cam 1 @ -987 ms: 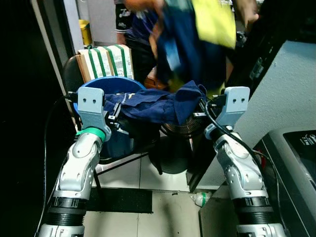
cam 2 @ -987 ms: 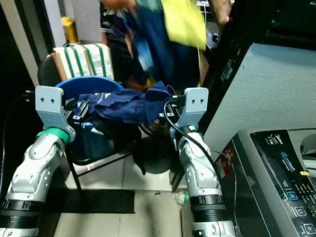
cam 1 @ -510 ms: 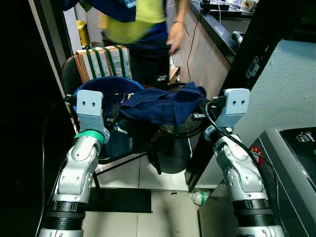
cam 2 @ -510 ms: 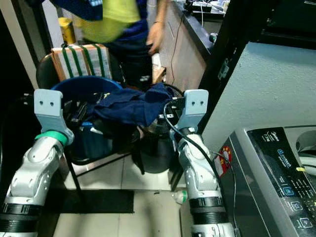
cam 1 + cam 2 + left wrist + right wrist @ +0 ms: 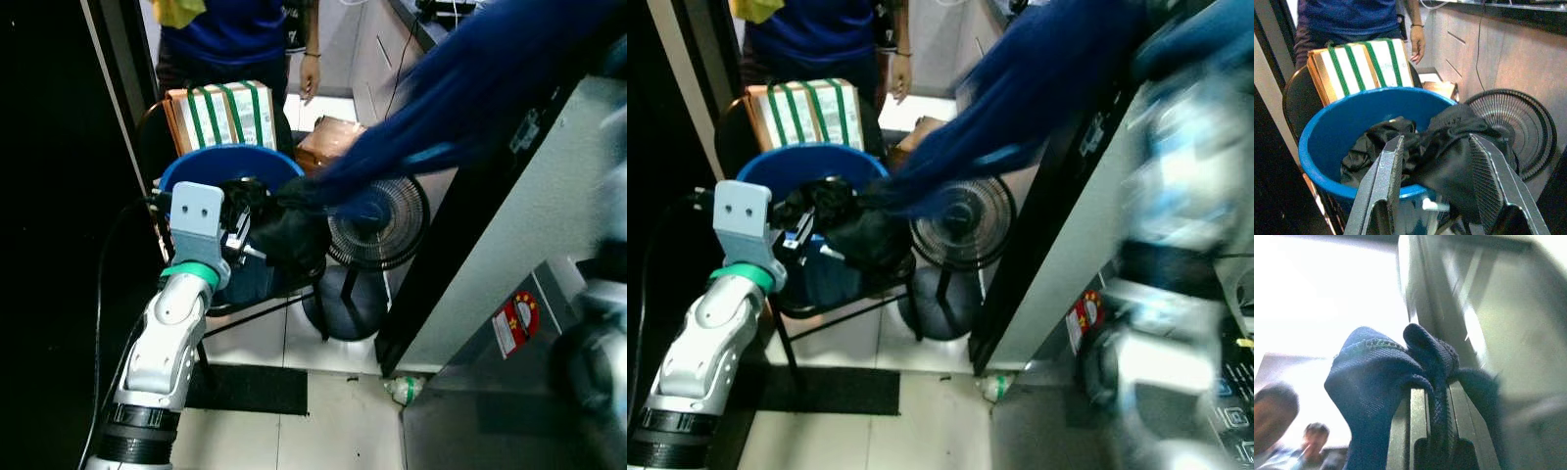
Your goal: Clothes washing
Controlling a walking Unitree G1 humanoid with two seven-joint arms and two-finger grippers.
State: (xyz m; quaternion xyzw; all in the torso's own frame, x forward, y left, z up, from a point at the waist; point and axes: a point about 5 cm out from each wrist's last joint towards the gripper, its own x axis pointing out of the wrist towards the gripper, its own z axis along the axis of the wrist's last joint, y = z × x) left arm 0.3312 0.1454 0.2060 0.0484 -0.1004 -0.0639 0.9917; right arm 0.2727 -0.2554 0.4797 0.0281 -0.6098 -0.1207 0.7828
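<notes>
The right gripper (image 5: 1427,404) has its fingers pinched tight on a bunched fold of the blue garment (image 5: 460,93), and the cloth streams as a long band from the blue basin (image 5: 211,166) up and across toward the washing machine (image 5: 1215,392), whose panel corner sits low on the robot's right. That arm is a blur, so I'd judge the step in hand to be the carry over to the drum. To do it well, I'd say lift high enough that the trailing end comes free of the basin rim and the standing fan (image 5: 380,223) just beside it, and keep the pinch firm, since only a small wad of fabric is between the fingers. The garment is a deep navy knit with a fine mesh weave, soft and limp, with a paler blue stripe along it; it will sag and swing, so a snag on the fan grille looks possible. The left gripper (image 5: 1437,161) hovers at the basin with fingers spread, straddling a dark black garment (image 5: 1444,152) draped over the rim, not pinching it. The basin rests on a chair (image 5: 147,132), with a green-strapped box (image 5: 217,116) behind and a person (image 5: 235,29) standing beyond
</notes>
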